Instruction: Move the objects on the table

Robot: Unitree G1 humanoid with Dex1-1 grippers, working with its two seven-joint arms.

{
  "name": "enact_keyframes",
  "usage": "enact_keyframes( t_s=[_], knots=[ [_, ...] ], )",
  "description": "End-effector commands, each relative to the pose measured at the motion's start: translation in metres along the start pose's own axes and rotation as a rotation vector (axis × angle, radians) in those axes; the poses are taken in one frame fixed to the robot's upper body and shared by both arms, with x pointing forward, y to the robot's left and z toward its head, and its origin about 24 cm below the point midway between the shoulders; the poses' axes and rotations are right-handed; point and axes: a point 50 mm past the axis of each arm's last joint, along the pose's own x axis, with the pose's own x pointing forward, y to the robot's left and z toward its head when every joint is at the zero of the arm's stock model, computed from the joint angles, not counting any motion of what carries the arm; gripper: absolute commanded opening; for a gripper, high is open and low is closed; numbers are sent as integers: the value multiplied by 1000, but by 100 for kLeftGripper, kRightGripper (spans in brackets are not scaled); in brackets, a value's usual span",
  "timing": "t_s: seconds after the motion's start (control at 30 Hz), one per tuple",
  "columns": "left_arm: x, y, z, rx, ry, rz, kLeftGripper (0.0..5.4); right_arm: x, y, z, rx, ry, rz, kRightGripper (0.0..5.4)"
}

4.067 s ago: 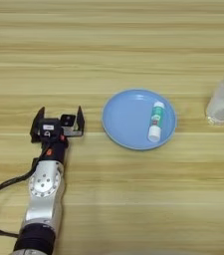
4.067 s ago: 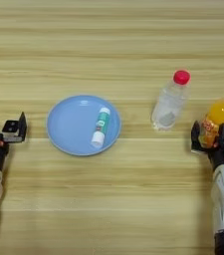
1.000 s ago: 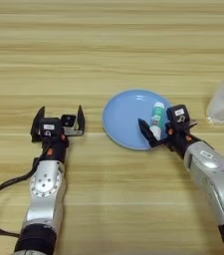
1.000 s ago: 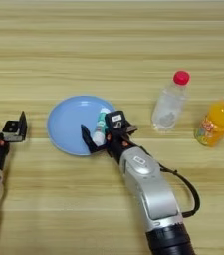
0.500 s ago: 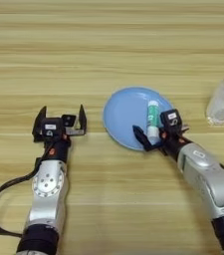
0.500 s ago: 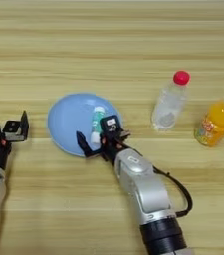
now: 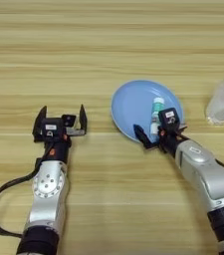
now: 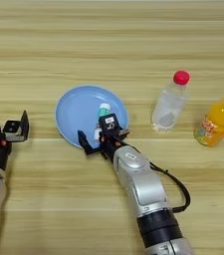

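Note:
A round light-blue plate (image 7: 132,102) lies mid-table with a white-and-green tube (image 7: 157,112) on its right half. My right gripper (image 7: 155,131) is at the plate's near rim, open. One black finger (image 7: 140,136) is at the rim left of the tube, and the other is close to the tube's near end. The same gripper (image 8: 98,135) and the tube (image 8: 102,111) also appear in the right eye view. An orange-juice bottle (image 8: 215,121) with a white cap stands at the far right. My left gripper (image 7: 59,119) rests open on the table left of the plate, holding nothing.
A clear plastic bottle (image 8: 168,103) with a red cap stands upright between the plate and the orange-juice bottle. A black cable loops beside each forearm. The wooden table (image 7: 108,45) stretches bare behind the plate.
My right arm has come from beside the orange-juice bottle to the plate's near rim. In the last second it edged slightly left toward the tube. The left arm has not moved.

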Motion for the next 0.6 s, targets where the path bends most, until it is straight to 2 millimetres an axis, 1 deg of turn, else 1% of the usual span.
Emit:
enact_keyframes(
  t_s=[0.03,0.13,0.17,0.33,0.43,0.47,0.53,0.57,0.6],
  knots=[
    [-1,-1,-1,12,12,-3,540,2,-2,-6,9,29,-18,454],
    [-2,-1,-1,13,13,-3,540,3,-4,-6,10,24,-29,407],
    [-2,-1,-1,13,13,-3,540,3,-4,-6,9,23,-31,401],
    [-2,0,-1,15,15,-3,540,4,-4,-5,-1,18,-41,329],
    [-1,0,-1,15,15,-2,540,3,-4,-4,0,11,-43,301],
    [-1,0,-1,15,16,-2,540,3,-4,-3,0,9,-43,279],
    [-1,0,-1,15,16,-2,540,3,-4,-3,-1,5,-43,252],
    [-1,0,-1,15,16,-2,540,2,-4,-2,-1,3,-43,248],
    [-1,0,-1,15,16,-2,540,2,-3,-2,-1,1,-42,229]
  ],
)
